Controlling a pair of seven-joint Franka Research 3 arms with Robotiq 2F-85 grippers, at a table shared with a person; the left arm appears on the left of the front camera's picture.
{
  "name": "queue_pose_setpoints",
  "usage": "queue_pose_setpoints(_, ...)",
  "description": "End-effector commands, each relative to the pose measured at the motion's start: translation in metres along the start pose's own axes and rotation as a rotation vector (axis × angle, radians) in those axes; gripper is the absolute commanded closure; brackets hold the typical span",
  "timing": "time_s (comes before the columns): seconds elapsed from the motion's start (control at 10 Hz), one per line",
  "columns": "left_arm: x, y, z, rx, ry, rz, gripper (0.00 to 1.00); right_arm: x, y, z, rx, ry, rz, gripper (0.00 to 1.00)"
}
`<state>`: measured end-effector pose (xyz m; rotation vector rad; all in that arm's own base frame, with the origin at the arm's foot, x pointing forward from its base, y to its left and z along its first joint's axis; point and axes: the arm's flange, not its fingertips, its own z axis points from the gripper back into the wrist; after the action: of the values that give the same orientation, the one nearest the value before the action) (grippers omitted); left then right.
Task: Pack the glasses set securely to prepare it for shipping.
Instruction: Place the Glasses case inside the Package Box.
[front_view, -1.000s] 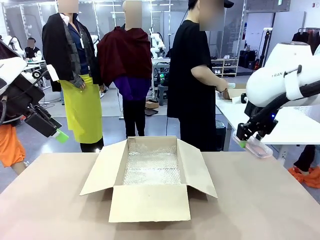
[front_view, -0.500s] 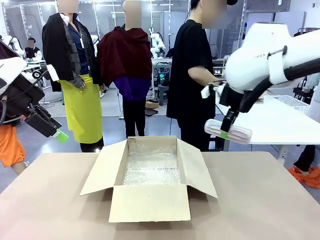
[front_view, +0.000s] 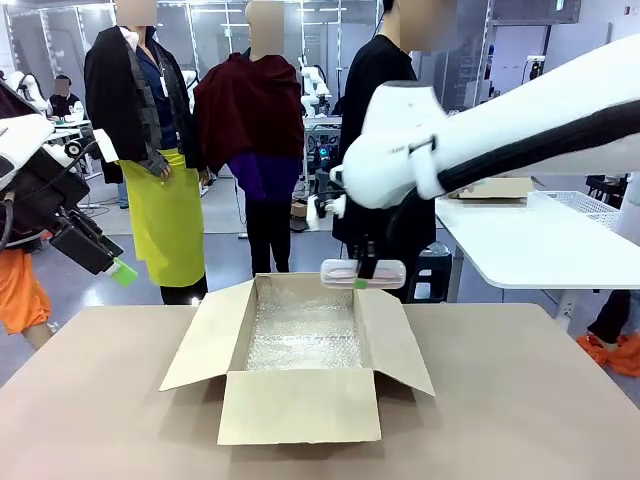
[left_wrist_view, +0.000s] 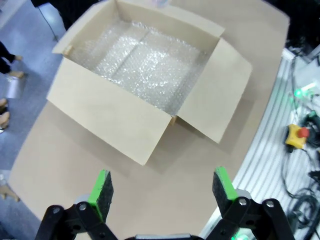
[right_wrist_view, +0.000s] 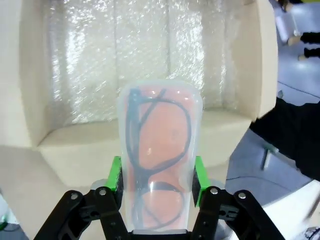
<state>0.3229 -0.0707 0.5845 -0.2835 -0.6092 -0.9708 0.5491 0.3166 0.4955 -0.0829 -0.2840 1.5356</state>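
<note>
My right gripper (front_view: 362, 279) is shut on a pale pink glasses case (front_view: 363, 272) with a clear lid and holds it level above the far right edge of the open cardboard box (front_view: 300, 400). In the right wrist view the pink case (right_wrist_view: 159, 165) sits between the green pads (right_wrist_view: 115, 177), dark frames showing through its lid, with the bubble-wrap lining (right_wrist_view: 135, 60) of the box beyond it. My left gripper (front_view: 118, 270) hangs open at the far left, off the table. From the left wrist view its fingers (left_wrist_view: 101, 192) stand wide apart over the table, with the box (left_wrist_view: 150, 75) ahead of them.
The brown table (front_view: 520, 400) surrounds the box, whose flaps are spread outward. A person in black stands behind the table's far edge. A white table (front_view: 540, 240) with a basket stands at the right.
My right arm has swung left from the white side table, carrying the pink case to above the box's far right edge. The person still stands behind the table. The left arm has not moved.
</note>
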Motion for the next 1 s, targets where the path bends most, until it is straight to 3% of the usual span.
queue_pose_setpoints(0.0, 0.000, -0.001, 0.002, -0.017, -0.012, 0.005, 0.00, 0.033, -0.028, -0.023, -0.109, 0.022, 0.038, 0.84)
queue_pose_setpoints(0.5, 0.000, -0.001, 0.002, -0.017, -0.012, 0.005, 0.00, 0.095, -0.071, -0.121, -0.060, 0.013, 0.070, 0.84)
queue_pose_setpoints(0.9, 0.000, -0.001, 0.002, -0.017, -0.012, 0.005, 0.00, 0.095, -0.072, -0.170, -0.008, 0.047, 0.040, 0.84)
